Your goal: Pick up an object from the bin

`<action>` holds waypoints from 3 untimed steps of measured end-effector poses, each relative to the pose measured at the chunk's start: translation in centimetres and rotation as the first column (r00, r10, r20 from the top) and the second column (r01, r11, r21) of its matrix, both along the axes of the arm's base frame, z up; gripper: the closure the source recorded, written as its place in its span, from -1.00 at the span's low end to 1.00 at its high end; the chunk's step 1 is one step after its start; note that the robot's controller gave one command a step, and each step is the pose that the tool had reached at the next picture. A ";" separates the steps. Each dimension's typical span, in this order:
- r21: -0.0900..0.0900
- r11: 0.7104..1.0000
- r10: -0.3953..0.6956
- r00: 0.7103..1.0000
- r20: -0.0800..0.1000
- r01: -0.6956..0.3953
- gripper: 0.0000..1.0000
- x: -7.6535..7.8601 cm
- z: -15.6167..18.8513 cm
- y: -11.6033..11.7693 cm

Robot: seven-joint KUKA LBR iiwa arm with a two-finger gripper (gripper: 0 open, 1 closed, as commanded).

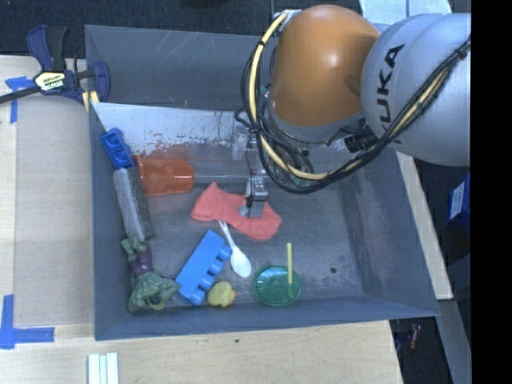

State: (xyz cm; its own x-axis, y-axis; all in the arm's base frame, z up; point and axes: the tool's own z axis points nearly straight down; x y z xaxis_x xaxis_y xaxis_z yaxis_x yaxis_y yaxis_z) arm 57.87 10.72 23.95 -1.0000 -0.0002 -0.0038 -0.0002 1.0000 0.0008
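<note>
My gripper (250, 207) hangs below the arm's wrist in the middle of the bin, with its tip down on a crumpled pink-red cloth (228, 206). The cloth lies flat on the bin floor and reaches right to about the bin's centre. Just in front of the cloth lies a white plastic spoon (237, 256). A blue toothed block (205, 267) sits to the spoon's left. An orange translucent cup (166, 176) lies on its side to the left of the cloth.
A green round lid with a yellow stick (278, 286) and a small yellow lump (222, 294) lie near the front wall. A green toy figure (150, 288) fills the front left corner. A clear tube with a blue cap (126, 186) runs along the left wall.
</note>
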 end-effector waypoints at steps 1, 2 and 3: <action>0.001 1.000 0.005 1.000 0.005 -0.005 -1.00 0.7 -6.3 -3.7; 0.001 0.996 0.094 0.995 0.016 -0.094 -1.00 0.4 -13.7 -4.8; 0.000 0.999 0.042 0.999 0.007 -0.042 -1.00 0.6 -16.8 -7.8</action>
State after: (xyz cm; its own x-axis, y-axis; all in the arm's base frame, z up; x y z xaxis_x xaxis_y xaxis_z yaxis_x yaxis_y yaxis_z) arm 58.48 2.88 7.16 -0.9991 -0.0418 -0.0110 -0.0418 0.9991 0.0007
